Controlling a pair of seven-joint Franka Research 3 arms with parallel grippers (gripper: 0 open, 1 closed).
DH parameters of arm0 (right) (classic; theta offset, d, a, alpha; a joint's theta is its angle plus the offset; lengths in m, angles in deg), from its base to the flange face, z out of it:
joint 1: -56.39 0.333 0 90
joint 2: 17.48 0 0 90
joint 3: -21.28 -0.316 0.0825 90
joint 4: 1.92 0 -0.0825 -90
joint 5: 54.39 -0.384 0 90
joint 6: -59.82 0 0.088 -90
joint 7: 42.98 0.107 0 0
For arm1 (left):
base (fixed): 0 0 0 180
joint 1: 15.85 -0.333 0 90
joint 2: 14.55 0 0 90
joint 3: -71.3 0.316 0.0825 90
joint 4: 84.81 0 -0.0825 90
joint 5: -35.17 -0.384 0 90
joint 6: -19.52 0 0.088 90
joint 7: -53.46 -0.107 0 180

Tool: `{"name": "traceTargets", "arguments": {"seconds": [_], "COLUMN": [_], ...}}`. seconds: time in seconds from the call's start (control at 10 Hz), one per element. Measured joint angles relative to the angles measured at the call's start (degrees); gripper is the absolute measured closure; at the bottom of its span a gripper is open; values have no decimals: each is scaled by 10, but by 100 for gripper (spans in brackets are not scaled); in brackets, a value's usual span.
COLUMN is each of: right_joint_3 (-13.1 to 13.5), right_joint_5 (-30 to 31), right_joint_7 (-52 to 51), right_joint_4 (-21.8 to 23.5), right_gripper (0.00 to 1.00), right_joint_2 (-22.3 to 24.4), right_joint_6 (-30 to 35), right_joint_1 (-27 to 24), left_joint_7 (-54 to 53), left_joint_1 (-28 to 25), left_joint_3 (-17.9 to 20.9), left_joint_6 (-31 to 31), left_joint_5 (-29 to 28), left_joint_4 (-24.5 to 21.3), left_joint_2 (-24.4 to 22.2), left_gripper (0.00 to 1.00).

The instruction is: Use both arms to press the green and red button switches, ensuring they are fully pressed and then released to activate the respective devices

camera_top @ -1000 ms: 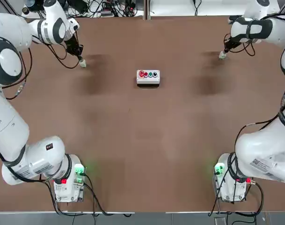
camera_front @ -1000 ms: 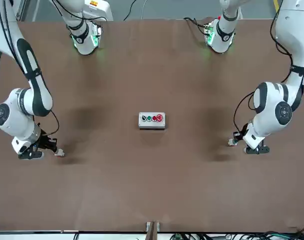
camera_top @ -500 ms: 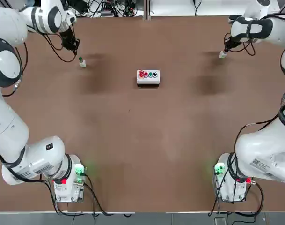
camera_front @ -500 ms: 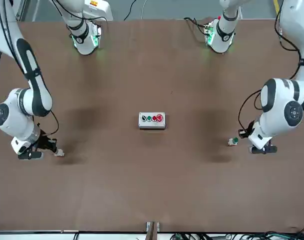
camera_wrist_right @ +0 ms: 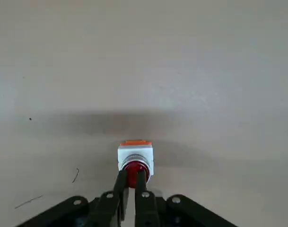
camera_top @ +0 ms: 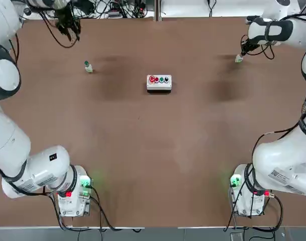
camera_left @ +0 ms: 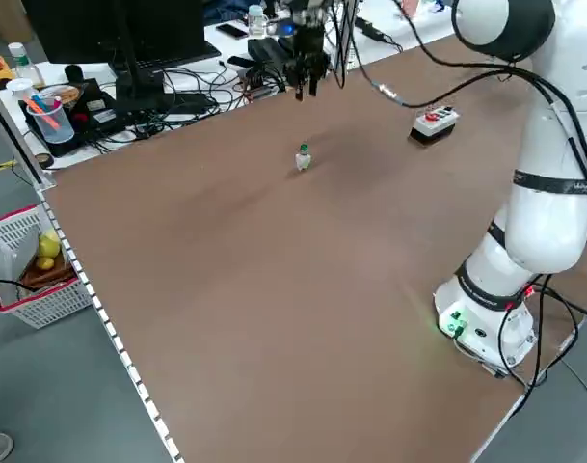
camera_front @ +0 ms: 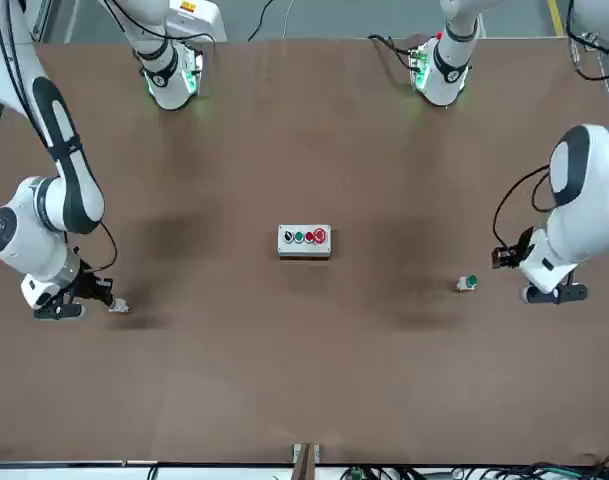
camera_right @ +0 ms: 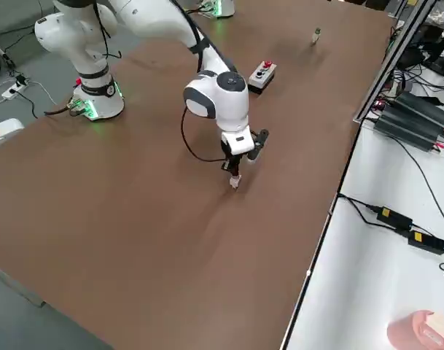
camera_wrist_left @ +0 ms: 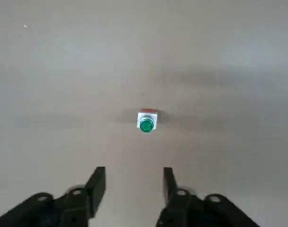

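Showing green round cap | white-bodied switch (camera_wrist_left: 146, 121) | standing upright

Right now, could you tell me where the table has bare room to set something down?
Bare: the middle, between the button box and the robot's bases. Crowded: far right, where the right gripper is at the red switch.
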Motion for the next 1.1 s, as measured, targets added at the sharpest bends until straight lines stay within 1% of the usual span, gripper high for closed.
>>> {"name": "traceTargets", "arguments": {"seconds": [0.2,0.3,0.5,0.7,0.8,1.0,1.1], "right_joint_3": [0,0,0,0,0,0,1], "right_joint_5": [0,0,0,0,0,0,0], "right_joint_7": [0,1,8,10,12,14,15], "right_joint_4": [0,-1,-3,-7,-11,-14,-16], "right_gripper": [88,88,88,88,88,88,88], "right_joint_2": [0,0,-1,-2,-2,-5,-5], "right_joint_6": [0,0,0,7,14,17,18], "right_joint_1": [0,0,0,1,1,1,1], "left_joint_7": [0,1,1,-1,-2,-13,-22], "left_joint_1": [-1,-1,-4,0,12,54,91], "left_joint_3": [-3,-2,2,10,24,70,109], "left_joint_6": [30,42,80,134,151,161,168], "left_joint_5": [10,28,57,68,69,69,70], "left_joint_4": [20,23,38,81,97,116,119], "left_joint_2": [-38,-61,-95,-104,-104,-116,-130], "left_gripper": [6,0,0,0,0,0,0]}}
